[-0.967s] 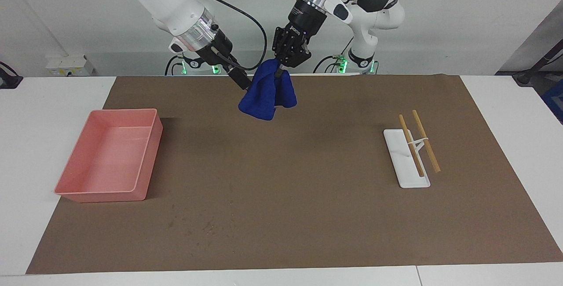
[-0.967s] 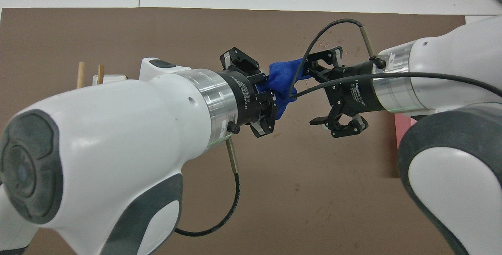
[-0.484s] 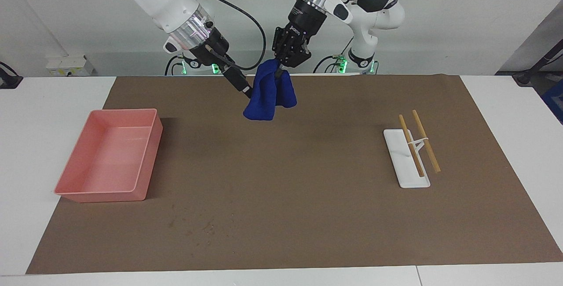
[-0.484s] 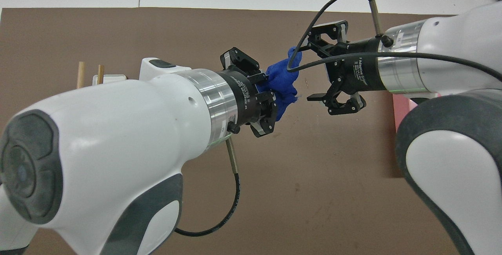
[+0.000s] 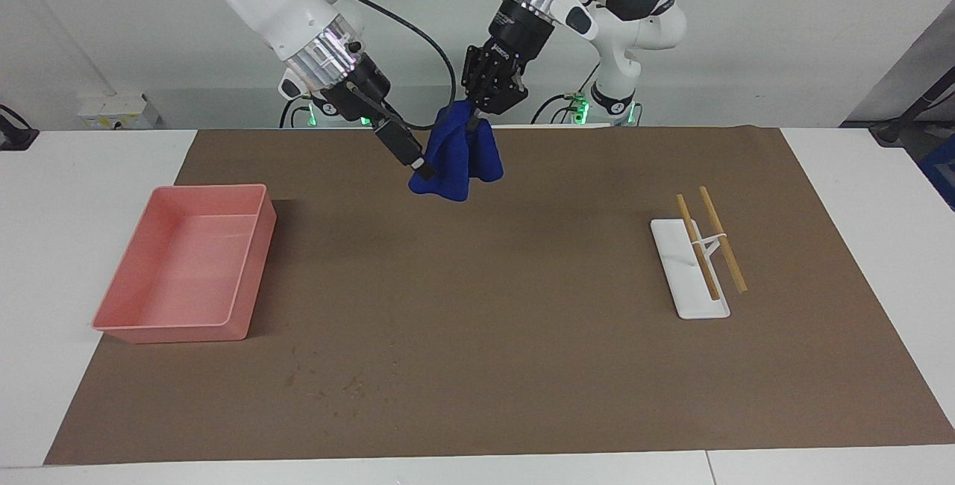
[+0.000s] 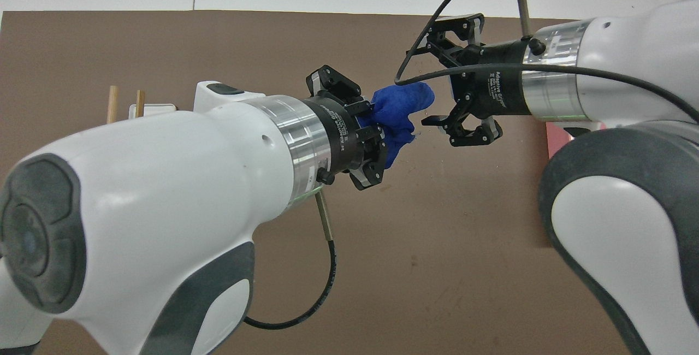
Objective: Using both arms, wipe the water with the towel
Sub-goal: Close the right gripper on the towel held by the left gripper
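A brown mat fills most of the frame, with a pink tray at its left edge in the facing view and a white stand with two wooden sticks at the right. At upper centre the left gripper pinches the top of the blue towel, which hangs above the mat. The right gripper spreads its jaws wide beside the towel, holding nothing.

One camera is looking from high across the table at both arms; the other is peering steeply down, close above the left gripper. Only the left gripper is holding the towel.
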Available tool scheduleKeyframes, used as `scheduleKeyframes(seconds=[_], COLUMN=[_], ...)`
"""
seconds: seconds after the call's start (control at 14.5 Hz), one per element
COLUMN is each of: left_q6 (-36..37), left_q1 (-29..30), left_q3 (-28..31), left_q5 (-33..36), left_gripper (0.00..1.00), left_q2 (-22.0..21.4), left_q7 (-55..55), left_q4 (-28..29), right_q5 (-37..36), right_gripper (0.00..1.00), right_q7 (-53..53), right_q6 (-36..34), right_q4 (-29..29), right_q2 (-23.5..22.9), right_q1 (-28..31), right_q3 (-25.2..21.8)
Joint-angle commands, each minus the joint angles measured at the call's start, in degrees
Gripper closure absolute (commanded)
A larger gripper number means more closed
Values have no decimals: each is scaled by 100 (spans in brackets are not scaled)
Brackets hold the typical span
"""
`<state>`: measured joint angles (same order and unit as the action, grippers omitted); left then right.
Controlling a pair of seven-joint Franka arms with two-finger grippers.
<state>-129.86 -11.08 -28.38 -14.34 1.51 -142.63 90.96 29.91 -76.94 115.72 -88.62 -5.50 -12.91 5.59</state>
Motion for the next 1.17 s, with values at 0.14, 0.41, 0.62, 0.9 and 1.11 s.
scheduleKeyframes(seconds=[0.14, 0.41, 0.62, 0.9, 1.11], left_q6=[-330, -330, -330, -330, -339], left_q1=[-96, -96, -96, -96, -87], left_q3=[43, 43, 43, 43, 43], left_q5=[81, 72, 72, 80, 211], left_gripper=[100, 100, 100, 100, 70], left_q2=[69, 60, 60, 60, 60], left_q7=[-213, -213, -213, -213, -195], left_q4=[-122, -122, -122, -122, -122], right_q5=[147, 129, 138, 112, 50], right_gripper=[11, 100, 100, 100, 100], right_q7=[-49, 82, 74, 74, 74], right_q6=[-5, -5, -5, -5, -14], right_q4=[-76, -50, -50, -41, -41], right_q2=[-31, -48, -48, -48, -48], right_q1=[-159, -150, -142, -142, -89], right_q3=[21, 21, 21, 12, 12])
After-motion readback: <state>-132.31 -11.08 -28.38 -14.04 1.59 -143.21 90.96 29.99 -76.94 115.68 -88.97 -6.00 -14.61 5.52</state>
